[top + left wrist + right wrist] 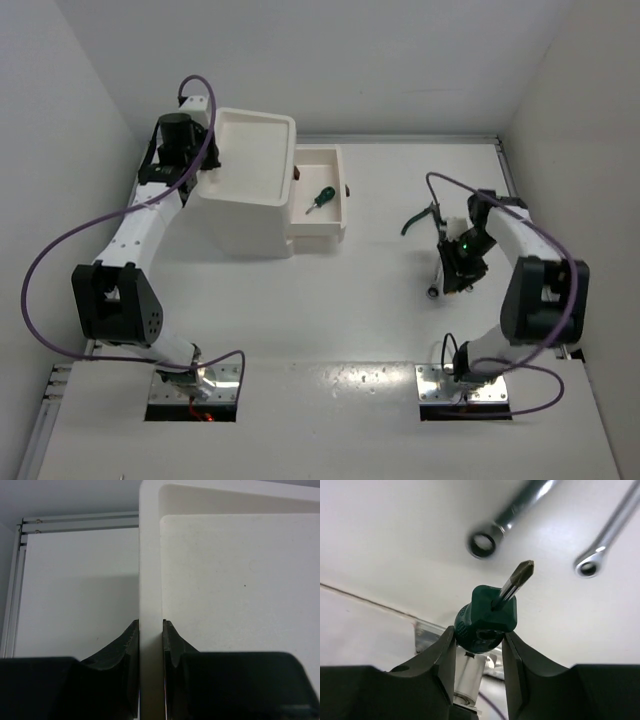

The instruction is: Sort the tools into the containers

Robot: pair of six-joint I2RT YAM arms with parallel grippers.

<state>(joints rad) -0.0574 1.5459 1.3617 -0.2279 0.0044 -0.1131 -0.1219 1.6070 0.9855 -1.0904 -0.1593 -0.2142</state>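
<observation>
Two green-handled screwdrivers: the first screwdriver (320, 198) lies in the one open drawer (333, 226) on the cabinet's (240, 220) right, the second screwdriver (487, 620) is pinched by its handle in the right gripper (479, 635) near the desk's (360, 300) right edge. Two wrenches (515, 510) (612, 532) and, possibly, one green pliers (418, 220) lie there too. The left gripper (150, 627) clamps the cabinet's rim

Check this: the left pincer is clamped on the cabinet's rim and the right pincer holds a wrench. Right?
Wrong on what it holds: the right wrist view shows the right pincer holding a green-handled screwdriver. The left pincer is clamped on the cabinet's rim, as you say.
</observation>
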